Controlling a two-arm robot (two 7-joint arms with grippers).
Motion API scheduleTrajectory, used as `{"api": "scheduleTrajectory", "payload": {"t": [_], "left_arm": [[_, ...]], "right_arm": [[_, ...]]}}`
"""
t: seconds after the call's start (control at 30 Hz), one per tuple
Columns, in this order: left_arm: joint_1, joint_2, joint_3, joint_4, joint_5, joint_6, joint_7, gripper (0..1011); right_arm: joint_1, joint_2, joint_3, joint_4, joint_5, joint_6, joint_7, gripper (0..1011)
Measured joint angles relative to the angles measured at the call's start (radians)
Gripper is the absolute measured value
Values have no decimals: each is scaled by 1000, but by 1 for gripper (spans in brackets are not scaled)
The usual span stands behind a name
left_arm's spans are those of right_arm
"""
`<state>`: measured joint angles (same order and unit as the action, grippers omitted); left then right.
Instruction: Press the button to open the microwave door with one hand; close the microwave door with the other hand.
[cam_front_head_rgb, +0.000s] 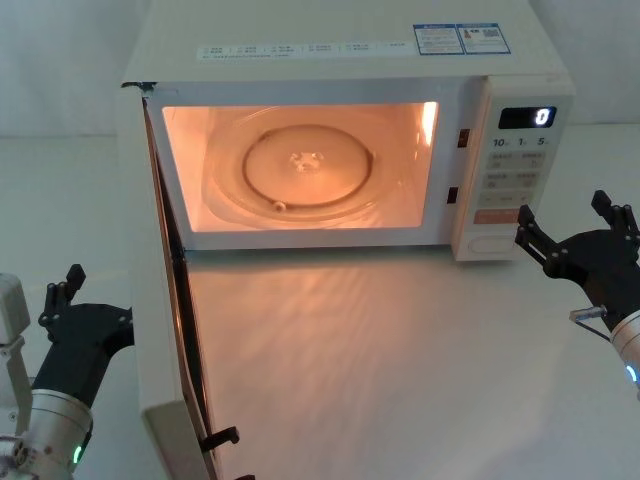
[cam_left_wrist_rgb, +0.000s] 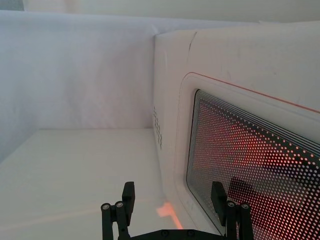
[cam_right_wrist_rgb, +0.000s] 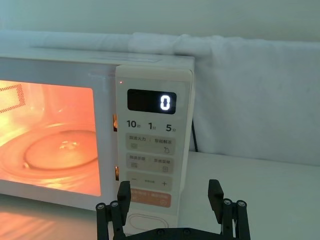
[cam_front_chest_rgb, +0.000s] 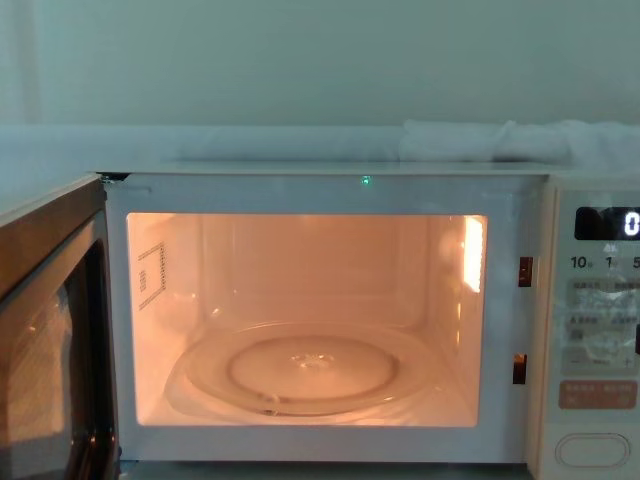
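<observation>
The microwave door (cam_front_head_rgb: 172, 330) stands swung wide open toward the robot's left, the lit cavity (cam_front_head_rgb: 300, 165) exposed. The right gripper (cam_front_head_rgb: 572, 225) hovers spread open and empty just in front of the button (cam_front_head_rgb: 490, 241). The left gripper (cam_left_wrist_rgb: 172, 200), open and empty, sits just beside the door's outer face.

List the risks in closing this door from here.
1. The left gripper sits outside the wide-open microwave door, fingers open; a finger could snag the door's edge rather than push flat.
2. A hard shove might slide the microwave on the table.
3. The right gripper hovers beside the button, so a slip could pop the door open again.
</observation>
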<state>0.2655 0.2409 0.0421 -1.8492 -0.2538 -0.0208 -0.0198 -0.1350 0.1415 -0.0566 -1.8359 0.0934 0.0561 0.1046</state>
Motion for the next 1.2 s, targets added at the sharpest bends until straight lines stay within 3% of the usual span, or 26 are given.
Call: {"api": "scheduleTrajectory", "payload": {"t": [0.63, 0.8, 1.2], "left_arm": [[0, 0, 0, 0, 0, 0, 0, 979], [0, 0, 0, 0, 0, 0, 0, 883], [0, 0, 0, 0, 0, 0, 0, 516]], "right_arm": [[0, 0, 0, 0, 0, 0, 0, 1002], [0, 0, 0, 0, 0, 0, 0, 1002], [0, 0, 0, 0, 0, 0, 0, 1002]]}}
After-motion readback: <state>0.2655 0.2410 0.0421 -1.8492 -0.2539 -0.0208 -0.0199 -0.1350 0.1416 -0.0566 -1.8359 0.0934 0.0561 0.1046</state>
